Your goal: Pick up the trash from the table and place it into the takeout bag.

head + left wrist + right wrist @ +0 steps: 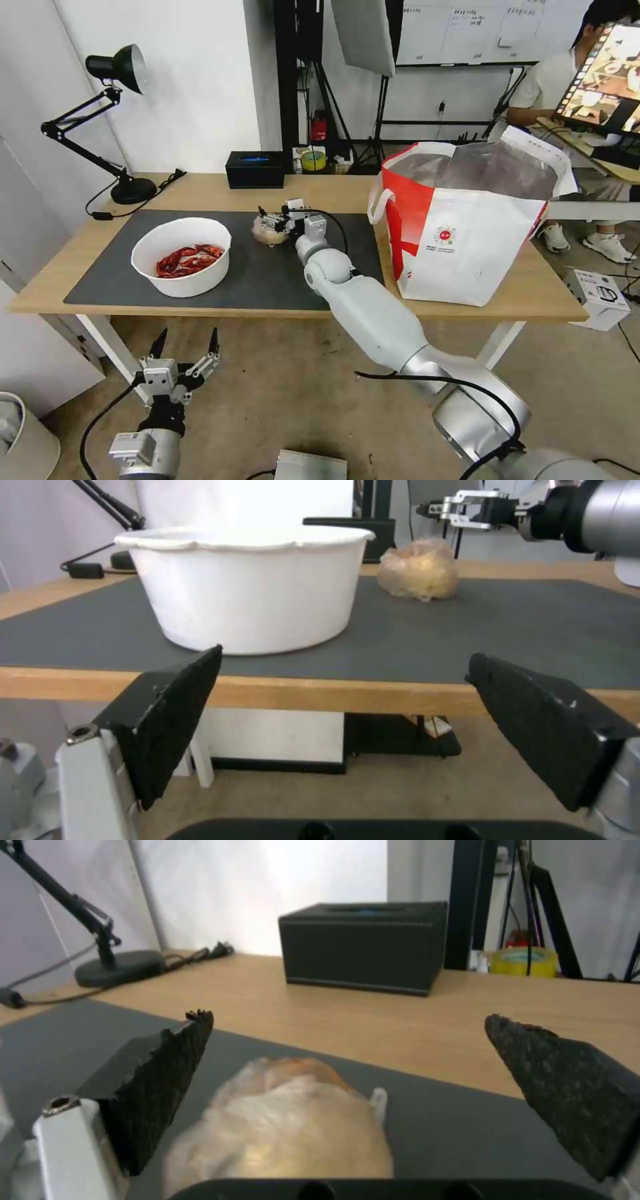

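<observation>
A white round bowl (180,257) (247,585) of red crayfish shells stands on the left of the dark grey mat (267,280) on the table (200,190). A beige plastic-wrapped lump (267,231) (420,569) (287,1125) lies mid-mat. My right gripper (273,217) (348,1020) (460,510) hovers open just over it, one finger (160,1080) on each side, apart from the wrap. The white and red takeout bag (460,227) stands open on the table's right. Below the table's front edge, my left gripper (187,343) (345,656) is open and empty.
A black tissue box (255,169) (363,945) sits at the table's back edge, a black desk lamp (123,120) at the back left, with its cable. A yellow tape roll (523,961) lies behind the box. A person sits at a desk at the far right.
</observation>
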